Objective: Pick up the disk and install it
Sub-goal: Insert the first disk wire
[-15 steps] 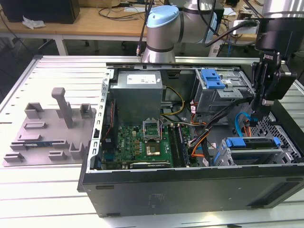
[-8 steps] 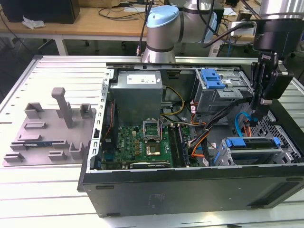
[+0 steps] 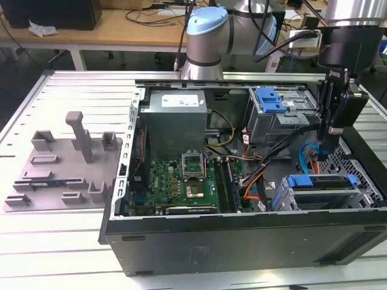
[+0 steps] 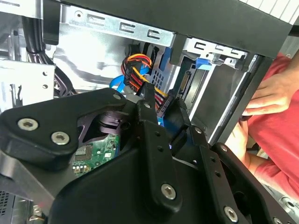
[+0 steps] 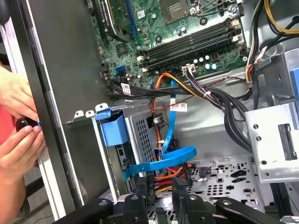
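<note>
The disk point(image 3: 322, 184) lies level in the lower drive cage point(image 3: 363, 193) at the exterior view's right end of the computer case point(image 3: 242, 241). Its blue carrier ends are exposed; most of its body is hidden by the cage walls. In the first wrist view the disk point(image 5: 113, 129) shows as a blue end piece at the cage mouth.

The slatted metal counter point(image 3: 72, 90) carries the case, which lies with its open side up. The arm point(image 3: 208, 36) rises behind it, partly cut off by the frame edge. Inside the case are the power supply point(image 3: 175, 121), bearing a white label point(image 3: 181, 101) (print too small to make out), and the green motherboard point(image 3: 181, 181). A grey fixture plate point(image 3: 60, 169) with upright posts lies on the counter at the exterior view's left.

The tool point(image 3: 331, 132) hangs above the cage, near the disk but apart from it. In the first wrist view the tool point(image 5: 161, 189) has its fingers partly closed around a cable connector. Red and orange wires point(image 5: 163, 179) appear in the gap; contact cannot be determined. A blue flat cable point(image 5: 163, 156) loops just beyond the fingers.

A person's hands point(image 5: 18, 151) hold a small black object point(image 5: 23, 124) at the case wall, half hidden by the rim. White cable tags point(image 5: 127, 88) carry illegible writing.
</note>
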{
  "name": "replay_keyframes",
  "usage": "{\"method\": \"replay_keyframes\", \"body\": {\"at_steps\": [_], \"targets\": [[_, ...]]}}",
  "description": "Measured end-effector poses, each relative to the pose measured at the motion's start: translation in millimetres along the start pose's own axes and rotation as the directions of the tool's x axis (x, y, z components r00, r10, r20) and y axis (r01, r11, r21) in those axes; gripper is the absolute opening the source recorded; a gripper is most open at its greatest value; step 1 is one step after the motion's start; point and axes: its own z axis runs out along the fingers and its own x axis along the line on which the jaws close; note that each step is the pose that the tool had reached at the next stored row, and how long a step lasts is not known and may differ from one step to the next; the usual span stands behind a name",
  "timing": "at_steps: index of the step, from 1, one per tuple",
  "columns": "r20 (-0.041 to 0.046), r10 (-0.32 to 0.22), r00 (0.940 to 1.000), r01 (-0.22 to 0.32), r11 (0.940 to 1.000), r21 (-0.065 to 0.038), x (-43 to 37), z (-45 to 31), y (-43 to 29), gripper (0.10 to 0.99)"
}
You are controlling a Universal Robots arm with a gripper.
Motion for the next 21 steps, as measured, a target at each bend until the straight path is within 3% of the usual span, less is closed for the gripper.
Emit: {"method": "replay_keyframes", "body": {"at_steps": [14, 21], "targets": [[-0.0008, -0.003, 1.0, 0.003, 1.0, 0.002, -0.1, 2.2, 1.9, 0.353], [0.0, -0.023, 0.9997, 0.023, 0.9997, 0.011, 0.2, 2.8, 2.3, 0.353]]}}
